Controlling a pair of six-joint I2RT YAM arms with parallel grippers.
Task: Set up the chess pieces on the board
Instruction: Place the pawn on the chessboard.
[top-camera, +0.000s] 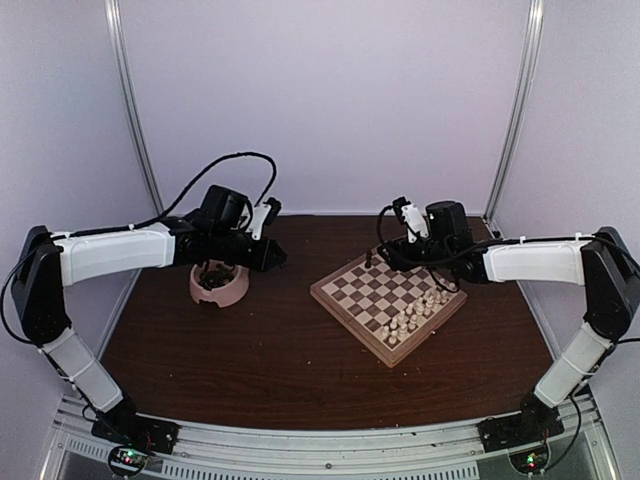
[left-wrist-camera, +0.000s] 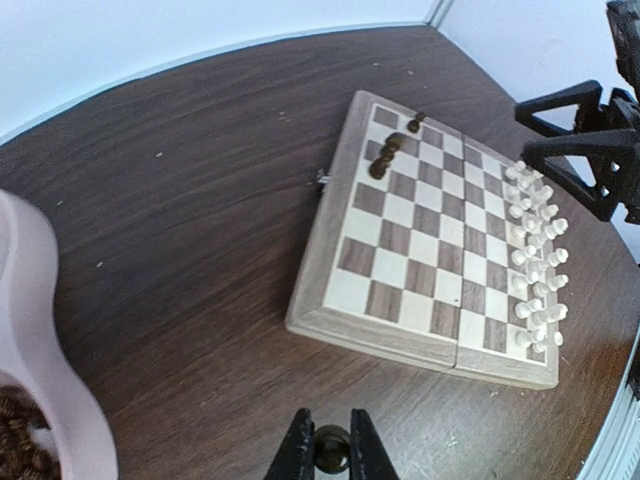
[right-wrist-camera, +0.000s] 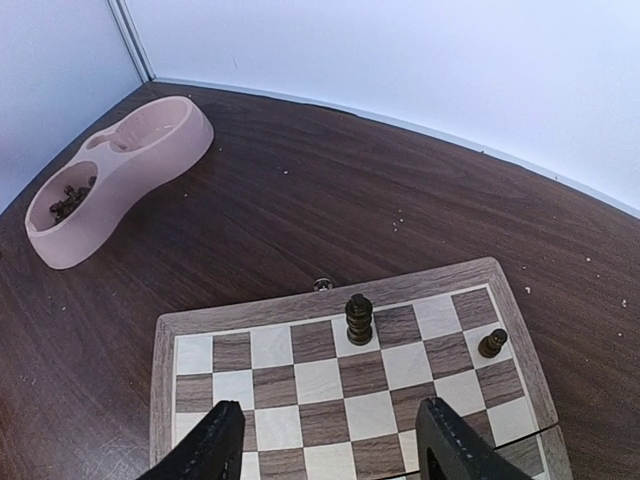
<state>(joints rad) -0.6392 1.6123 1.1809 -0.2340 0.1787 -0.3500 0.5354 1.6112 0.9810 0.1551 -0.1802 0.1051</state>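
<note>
The board (top-camera: 338, 308) lies at centre right, with cream chessmen along its near right side. Two dark chess pieces stand on its far edge: a tall one (right-wrist-camera: 358, 319) and a small pawn (right-wrist-camera: 491, 342); they also show in the left wrist view (left-wrist-camera: 384, 158). My left gripper (left-wrist-camera: 331, 450) is shut on a small dark chess piece (left-wrist-camera: 331, 447), above the table between the bowl and the board (left-wrist-camera: 320, 310). My right gripper (right-wrist-camera: 330, 445) is open and empty above the board's far side (right-wrist-camera: 310, 300). More dark pieces (right-wrist-camera: 68, 200) lie in the pink bowl.
The pink double bowl (top-camera: 232, 291) stands left of the board, under my left wrist; its rim shows in the left wrist view (left-wrist-camera: 40, 330) and in the right wrist view (right-wrist-camera: 150, 140). White walls with metal corner posts close the back and sides.
</note>
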